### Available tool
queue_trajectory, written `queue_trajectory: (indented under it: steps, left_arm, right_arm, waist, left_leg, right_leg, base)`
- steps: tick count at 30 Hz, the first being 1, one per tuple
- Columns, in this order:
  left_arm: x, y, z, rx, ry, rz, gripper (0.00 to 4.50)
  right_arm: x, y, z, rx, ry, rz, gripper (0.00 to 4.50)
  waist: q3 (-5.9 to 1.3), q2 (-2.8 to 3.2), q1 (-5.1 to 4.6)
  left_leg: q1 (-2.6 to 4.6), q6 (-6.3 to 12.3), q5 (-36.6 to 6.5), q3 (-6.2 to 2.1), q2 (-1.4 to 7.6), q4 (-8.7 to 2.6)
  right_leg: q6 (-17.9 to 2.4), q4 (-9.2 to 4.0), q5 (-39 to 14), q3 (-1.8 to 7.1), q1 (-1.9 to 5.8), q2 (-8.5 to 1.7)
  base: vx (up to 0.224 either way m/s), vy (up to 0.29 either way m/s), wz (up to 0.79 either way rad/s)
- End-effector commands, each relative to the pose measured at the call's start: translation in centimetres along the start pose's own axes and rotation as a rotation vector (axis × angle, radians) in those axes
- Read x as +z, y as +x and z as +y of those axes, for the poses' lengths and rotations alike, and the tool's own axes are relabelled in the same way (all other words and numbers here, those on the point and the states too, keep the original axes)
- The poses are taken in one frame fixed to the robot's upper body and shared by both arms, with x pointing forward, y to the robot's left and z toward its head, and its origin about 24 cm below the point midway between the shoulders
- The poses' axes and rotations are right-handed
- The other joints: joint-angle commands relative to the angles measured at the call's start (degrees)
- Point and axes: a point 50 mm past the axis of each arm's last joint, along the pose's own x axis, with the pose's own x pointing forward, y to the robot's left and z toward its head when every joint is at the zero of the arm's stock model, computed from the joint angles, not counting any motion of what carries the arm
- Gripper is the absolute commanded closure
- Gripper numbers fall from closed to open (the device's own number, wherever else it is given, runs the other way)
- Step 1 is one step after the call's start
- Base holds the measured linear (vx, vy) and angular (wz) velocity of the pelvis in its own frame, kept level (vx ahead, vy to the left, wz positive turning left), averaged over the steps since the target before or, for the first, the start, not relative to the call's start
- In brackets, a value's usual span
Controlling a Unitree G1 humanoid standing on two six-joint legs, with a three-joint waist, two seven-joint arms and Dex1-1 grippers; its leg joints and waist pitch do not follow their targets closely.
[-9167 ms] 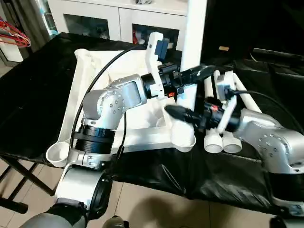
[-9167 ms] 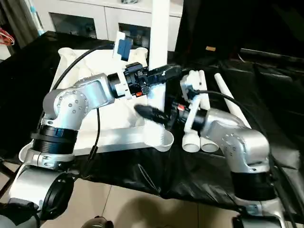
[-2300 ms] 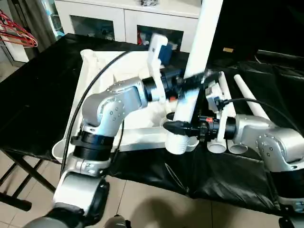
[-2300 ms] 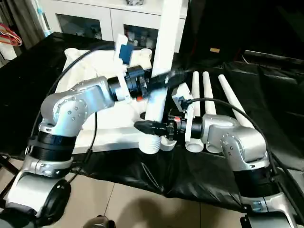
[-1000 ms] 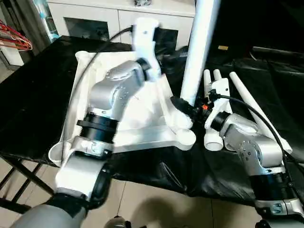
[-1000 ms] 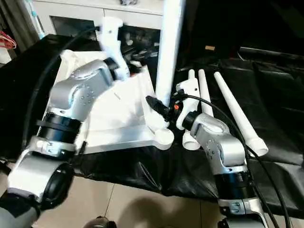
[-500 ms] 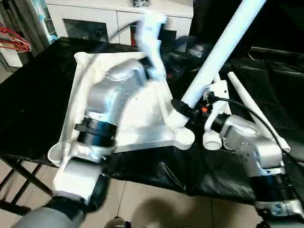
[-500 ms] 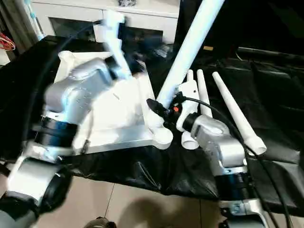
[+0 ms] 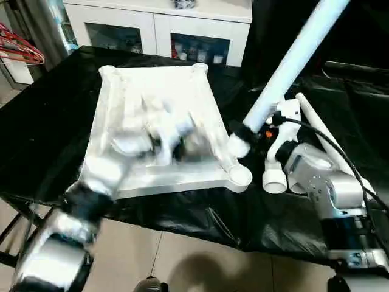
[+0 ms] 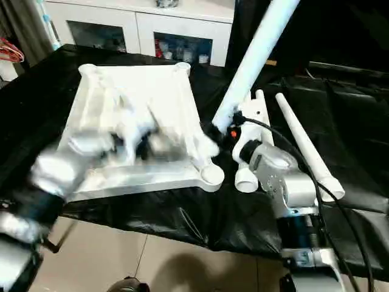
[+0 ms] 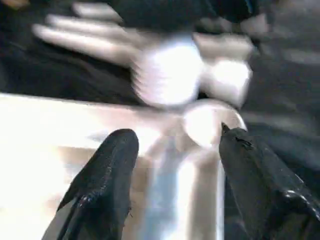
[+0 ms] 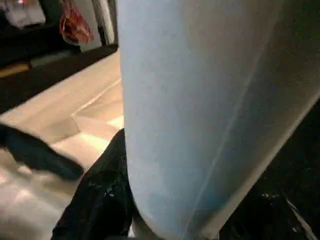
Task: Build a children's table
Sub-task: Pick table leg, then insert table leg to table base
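The white tabletop (image 9: 152, 91) lies ribbed side up on the black-covered table, with a round corner socket (image 9: 239, 176) at its near right. My right gripper (image 9: 246, 131) is shut on a long white leg (image 9: 292, 61) that leans up and away to the right. The leg's thick end (image 9: 237, 146) hangs just above that socket. In the right wrist view the leg (image 12: 200, 110) sits between my black fingers (image 12: 100, 195). My left arm (image 9: 115, 158) is a blur over the tabletop's near half. Its gripper (image 11: 175, 135) is open and holds nothing.
Loose white legs (image 10: 304, 152) lie side by side on the black cloth right of the tabletop, open ends (image 9: 275, 179) toward me. A white cabinet (image 9: 158, 30) with glass-fronted doors stands behind. Red hangers (image 9: 21, 52) are at far left. The table's near edge (image 9: 200, 219) drops to the floor.
The leg in my right gripper has tipped from upright to leaning right and away. My left arm has swung down and back toward me across the tabletop.
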Motion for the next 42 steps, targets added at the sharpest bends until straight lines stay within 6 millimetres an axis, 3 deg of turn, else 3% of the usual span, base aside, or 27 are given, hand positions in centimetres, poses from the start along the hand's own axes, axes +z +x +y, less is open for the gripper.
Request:
queue_trajectory:
  steps: [1, 4, 5, 6, 8, 9, 12, 20, 25, 26, 35, 40, 41, 42]
  left_arm:
    - [-0.8, 0.3, -0.2, -0.023, 0.017, 0.046, 1.49]
    - [-1.0, 0.4, -0.3, -0.038, 0.011, 0.05, 1.49]
    - [-1.5, 0.4, -0.6, -0.07, 0.009, 0.063, 1.49]
    - [-1.8, 0.5, -0.7, -0.082, 0.012, 0.076, 1.49]
    - [-2.2, 0.5, -0.8, -0.085, 0.025, 0.1, 1.66]
    - [-2.4, 0.5, -0.8, -0.086, 0.032, 0.116, 1.83]
    - [-2.9, 0.3, -0.7, -0.082, 0.015, 0.139, 1.95]
    - [-3.7, 0.4, -0.7, -0.054, 0.021, 0.158, 2.57]
    - [-4.0, 0.5, -0.7, -0.066, 0.022, 0.177, 2.82]
    - [-4.0, 0.5, -0.7, -0.067, 0.021, 0.18, 3.1]
    - [-4.5, 0.6, -1.0, -0.1, 0.006, 0.199, 3.63]
    - [-4.8, 0.4, -1.0, -0.103, -0.014, 0.215, 4.11]
    - [-4.8, 0.4, -1.0, -0.105, -0.015, 0.217, 4.21]
    - [-4.9, 0.4, -1.0, -0.109, -0.019, 0.215, 4.35]
  right_arm:
    - [0.1, -0.2, 0.4, 0.017, -0.006, 0.014, 2.62]
    - [-0.1, -0.3, 0.3, 0.005, -0.004, 0.027, 2.62]
    - [-0.4, -0.5, 0.1, 0.003, -0.008, 0.038, 2.62]
    - [-0.5, -0.6, 0.0, 0.008, -0.009, 0.041, 2.62]
    - [-0.6, -0.8, 0.0, 0.017, -0.01, 0.045, 2.62]
    - [-0.7, -0.9, 0.0, 0.023, -0.006, 0.05, 2.62]
    - [-0.9, -1.1, 0.2, 0.038, 0.002, 0.066, 2.62]
    - [-1.1, -1.3, 0.2, 0.042, 0.005, 0.078, 2.62]
    - [-1.3, -1.5, 0.4, 0.065, 0.019, 0.112, 2.62]
    - [-1.4, -1.5, 0.4, 0.071, 0.022, 0.12, 2.62]
    - [-1.7, -1.6, 0.4, 0.096, 0.021, 0.16, 2.62]
    - [-1.8, -1.4, 0.3, 0.094, 0.025, 0.167, 2.62]
    - [-1.9, -1.4, 0.3, 0.094, 0.025, 0.168, 2.62]
    - [-1.9, -1.3, 0.3, 0.095, 0.029, 0.168, 2.62]
  waist:
    - [-4.44, 0.75, -0.23]
    - [-4.56, 0.64, -0.25]
    - [-4.55, 1.56, -0.24]
    - [-4.53, 1.06, -0.44]
    - [-4.51, 0.96, -0.57]
    - [-4.55, 0.58, -0.6]
    - [-4.48, 0.95, -0.46]
    - [-4.5, 1.07, -0.62]
    - [-4.47, 0.71, -0.61]
    - [-4.44, 0.74, -0.57]
    - [-4.41, 0.7, -0.51]
    - [-4.38, 0.6, -0.53]
    - [-4.39, 0.27, -0.5]
    - [-4.39, 0.43, -0.47]
  left_leg:
    - [1.54, -1.88, -9.3, -2.38, 4.2, -4.55]
    - [1.56, -1.96, -9.3, -2.43, 4.24, -4.48]
    - [1.6, -2.13, -9.5, -2.56, 4.23, -4.45]
    - [1.57, -2.19, -10.0, -2.51, 4.22, -4.5]
    - [1.52, -1.97, -10.2, -2.5, 4.18, -4.51]
    - [1.5, -1.59, -10.1, -2.41, 4.16, -4.46]
    - [1.48, -1.27, -9.6, -2.47, 4.27, -4.43]
    - [1.55, -1.43, -10.3, -2.51, 4.31, -4.47]
    - [1.5, -0.98, -9.9, -2.42, 4.25, -4.41]
    - [1.51, -0.84, -9.6, -2.43, 4.3, -4.4]
    - [1.53, -0.94, -9.8, -2.47, 4.35, -4.44]
    - [1.52, -0.83, -9.9, -2.44, 4.34, -4.44]
    - [1.45, -0.64, -9.4, -2.45, 4.33, -4.45]
    - [1.5, -0.57, -9.3, -2.41, 4.34, -4.41]
  right_leg:
    - [-9.9, -4.6, -9.3, 3.78, 2.79, -6.03]
    - [-10.3, -4.44, -9.0, 3.77, 2.91, -6.16]
    - [-10.5, -4.4, -9.0, 3.72, 2.79, -6.14]
    - [-10.5, -4.57, -8.8, 3.71, 2.91, -6.01]
    - [-10.8, -4.49, -8.5, 3.74, 2.97, -6.02]
    - [-10.8, -4.55, -8.8, 3.77, 3.03, -6.09]
    - [-10.7, -4.54, -9.8, 3.75, 2.93, -6.15]
    - [-11.1, -4.62, -9.7, 3.75, 2.87, -6.15]
    - [-11.2, -4.67, -10.0, 3.76, 2.9, -6.15]
    - [-11.0, -4.68, -10.2, 3.77, 2.87, -6.17]
    - [-10.8, -4.77, -11.5, 3.75, 2.79, -6.29]
    - [-10.6, -4.87, -12.1, 3.76, 2.73, -6.3]
    - [-10.6, -4.77, -12.0, 3.77, 2.82, -6.35]
    - [-10.6, -4.84, -12.1, 3.77, 2.71, -6.38]
  base:
    - [0.0, 0.0, 0.0]
    - [0.0, 0.0, 0.0]
    - [0.0, 0.0, 0.0]
    - [0.0, 0.0, 0.0]
    - [0.0, 0.0, 0.0]
    - [0.0, 0.0, 0.0]
    - [0.0, 0.0, 0.0]
    - [0.0, 0.0, 0.0]
    - [0.0, 0.0, 0.0]
    - [0.0, 0.0, 0.0]
    - [0.0, 0.0, 0.0]
    - [0.0, 0.0, 0.0]
    - [0.0, 0.0, 0.0]
    - [0.0, 0.0, 0.0]
